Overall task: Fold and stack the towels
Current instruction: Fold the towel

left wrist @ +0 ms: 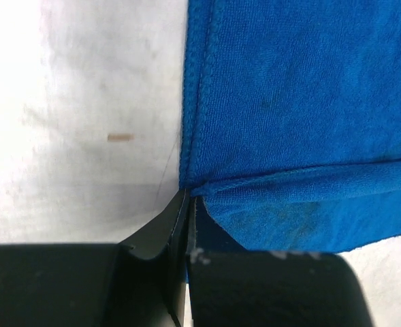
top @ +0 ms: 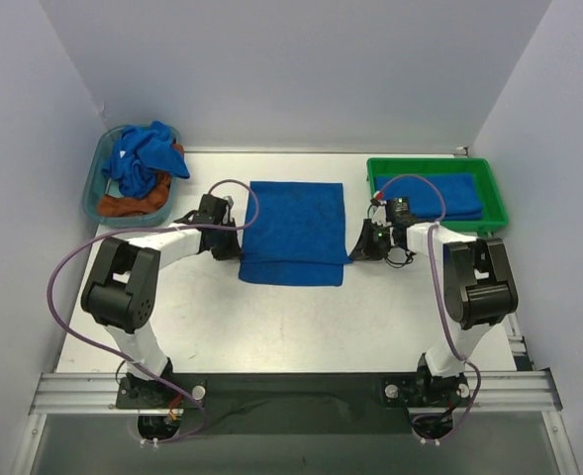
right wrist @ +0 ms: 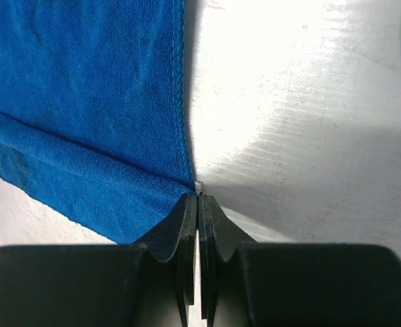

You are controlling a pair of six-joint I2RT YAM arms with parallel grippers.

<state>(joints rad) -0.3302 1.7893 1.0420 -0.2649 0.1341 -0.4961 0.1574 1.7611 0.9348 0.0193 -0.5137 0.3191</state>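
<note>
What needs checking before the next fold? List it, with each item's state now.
1. Left claw shut on the table towel's left corner: ok.
2. Right claw shut at its right corner: ok; cloth pinched: cannot tell.
3. Layers flush: not ok, lower layer sticks out nearside.
4. Folded towel flat in green tray: ok.
5. Bin emptied: not ok, crumpled towels inside.

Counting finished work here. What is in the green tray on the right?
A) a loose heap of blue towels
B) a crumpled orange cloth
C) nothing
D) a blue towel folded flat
D: the green tray holds a folded blue towel lying flat; the crumpled cloths sit in the left bin.
</note>
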